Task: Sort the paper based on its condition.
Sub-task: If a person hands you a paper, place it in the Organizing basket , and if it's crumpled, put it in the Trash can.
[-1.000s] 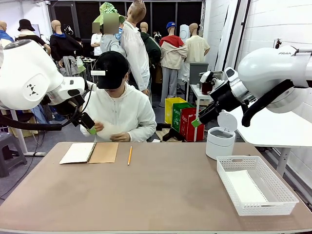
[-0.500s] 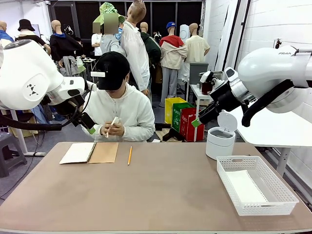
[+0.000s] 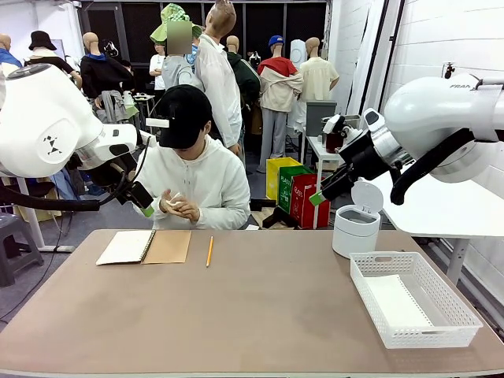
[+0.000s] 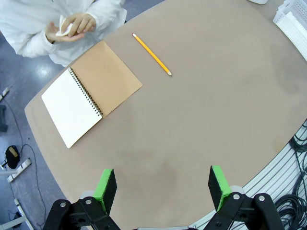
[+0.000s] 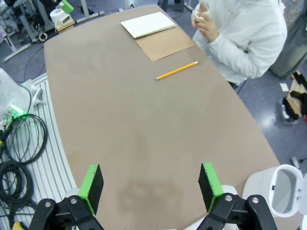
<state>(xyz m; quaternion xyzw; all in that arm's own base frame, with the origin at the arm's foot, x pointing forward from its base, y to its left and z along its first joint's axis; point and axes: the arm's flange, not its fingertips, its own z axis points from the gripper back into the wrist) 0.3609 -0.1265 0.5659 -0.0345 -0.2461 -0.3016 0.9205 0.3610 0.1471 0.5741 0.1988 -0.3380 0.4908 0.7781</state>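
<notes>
Front view, from the robot's side of a brown table (image 3: 252,315). Left gripper (image 3: 142,201) raised above the table's far left corner, close in front of the person's hands (image 3: 183,207); jaw spread hard to judge from this angle. Right gripper (image 3: 324,189) raised at the right, above a small white bin (image 3: 355,224) with its lid flipped up; only one green pad visible, spread not readable here. Seated at the far side, a person in a white hoodie, both hands together at chest height, pressing a small piece of white paper (image 3: 173,201) between them. On the table near the person: an open spiral notebook (image 3: 144,246) with a white page and brown cover, and just to its right a yellow pencil (image 3: 209,251). At the right, a white mesh basket (image 3: 413,307) with a flat white sheet (image 3: 394,301) lying inside.

Left wrist view, looking down on the table. Left gripper (image 4: 164,184) with jaws wide apart, nothing between the green pads (image 4: 105,184), only bare tabletop below. Notebook (image 4: 91,93) and pencil (image 4: 151,54) farther up; paper (image 4: 61,29) bunched in the person's hands (image 4: 74,28) at the top left, off the table's edge.

Right wrist view, also looking down. Right gripper (image 5: 152,189) with jaws fully spread and empty, green pads (image 5: 93,186) over bare table. Pencil (image 5: 176,70) and notebook (image 5: 154,32) beyond; person's hands (image 5: 207,23) at the top with a bit of white paper (image 5: 199,15) in them. White bin (image 5: 280,187) at the lower right.
</notes>
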